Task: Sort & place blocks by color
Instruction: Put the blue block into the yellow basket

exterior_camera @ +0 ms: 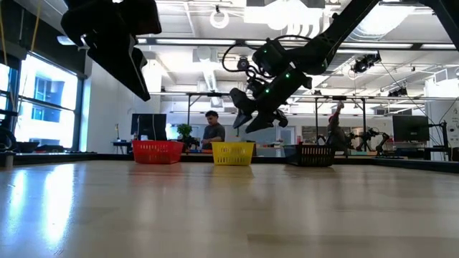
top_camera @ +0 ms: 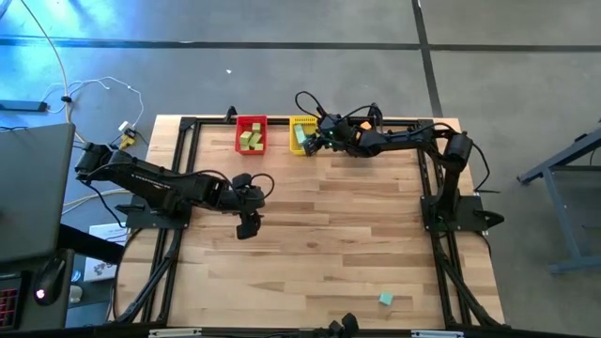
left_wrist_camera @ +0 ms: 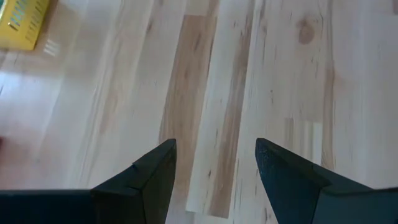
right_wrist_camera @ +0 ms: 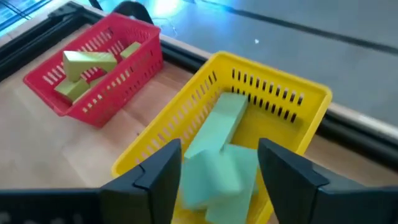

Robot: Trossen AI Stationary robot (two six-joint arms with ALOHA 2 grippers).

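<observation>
- Your right gripper [right_wrist_camera: 217, 171]: over the yellow bin [right_wrist_camera: 292, 99], fingers spread, gripping nothing; teal blocks [right_wrist_camera: 221, 152] lie in the bin below.
- Red bin [top_camera: 251, 135]: holds yellow-green blocks [right_wrist_camera: 87, 65].
- One teal block [top_camera: 386, 299]: alone near the table's [top_camera: 329, 244] front edge.
- Your left gripper [left_wrist_camera: 214, 168]: parted, empty, above bare wood.

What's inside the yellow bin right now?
The yellow bin holds teal blocks, at least two, overlapping. The right gripper hangs open just above them, its fingers hiding the bin's near end, so more blocks there cannot be ruled out.
</observation>
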